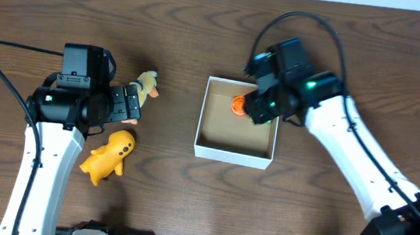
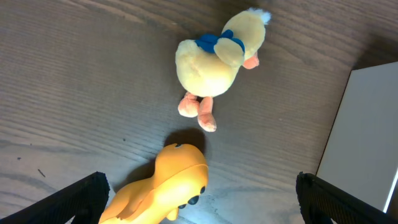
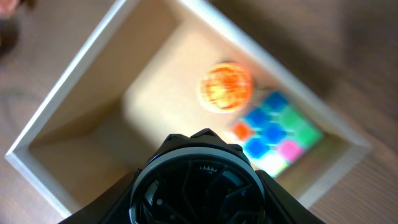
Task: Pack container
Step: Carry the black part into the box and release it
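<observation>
Brown wood table [image 1: 162,198] | white container [image 1: 233,155] in the middle of it, orange ball [image 3: 226,86] and bright cube [image 3: 273,130] inside | left claw [image 1: 129,105] spread wide, holding nothing, above pale duck [image 2: 211,56] and yellow toy [image 2: 168,186], left of container | right claw [image 1: 259,107] over container's far corner, grip hidden, cannot tell

container [image 1: 222,131] floor mostly free, ball [image 3: 226,86], cube [image 3: 273,134] cornered

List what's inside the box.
An orange ball and a multicoloured block lie in the box, near one corner. The floor seen elsewhere is bare; the right arm hides the part beneath it.
</observation>
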Motion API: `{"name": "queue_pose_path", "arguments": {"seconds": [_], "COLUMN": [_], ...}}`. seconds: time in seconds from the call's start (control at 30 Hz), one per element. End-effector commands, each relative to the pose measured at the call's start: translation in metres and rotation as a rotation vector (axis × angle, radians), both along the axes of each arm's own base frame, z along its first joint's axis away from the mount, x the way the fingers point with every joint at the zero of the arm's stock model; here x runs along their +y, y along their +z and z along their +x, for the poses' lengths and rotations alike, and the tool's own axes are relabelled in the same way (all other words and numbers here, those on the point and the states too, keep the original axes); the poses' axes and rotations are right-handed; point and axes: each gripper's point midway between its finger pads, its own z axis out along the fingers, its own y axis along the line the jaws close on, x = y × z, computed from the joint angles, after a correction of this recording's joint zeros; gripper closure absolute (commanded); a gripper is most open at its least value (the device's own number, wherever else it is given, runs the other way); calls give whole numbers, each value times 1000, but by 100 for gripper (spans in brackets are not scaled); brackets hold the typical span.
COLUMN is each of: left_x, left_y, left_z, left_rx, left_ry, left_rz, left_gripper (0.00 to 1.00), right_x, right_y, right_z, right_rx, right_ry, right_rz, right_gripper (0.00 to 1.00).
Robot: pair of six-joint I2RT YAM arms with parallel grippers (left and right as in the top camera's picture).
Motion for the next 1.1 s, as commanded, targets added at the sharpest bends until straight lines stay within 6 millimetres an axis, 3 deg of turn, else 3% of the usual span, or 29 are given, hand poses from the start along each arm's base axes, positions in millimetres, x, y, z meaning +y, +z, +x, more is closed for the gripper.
{"name": "queue_pose_path", "arguments": {"seconds": [0.0,0.27,0.37,0.67,0.87,1.07], "left_x": [0,0,0,0,0,0], "left_y": [4,3,3,4,4,4], "left_z": [2,2,2,2,2,2], "left_rx": [-6,-4,-4,-5,-5,-5], "left_ry": [-10,-10,-10,-10,-10,-10], "left_rz": [5,5,5,5,5,5], "left_gripper": [2,2,2,2,2,2], "right_x": [10,7,5,-8,-8,-10], "right_y": [-17,-72,-82,-87,-87,-87], "right_z": [-8,-13,-12,-9,-11,-13], "right_rx": [27,161,174,166,171,182], "right_ry": [83,89,86,69,70,70], "right_rz": [-48,-132,-151,-223,-226,-231], "right_gripper": [77,77,76,68,45,34]}}
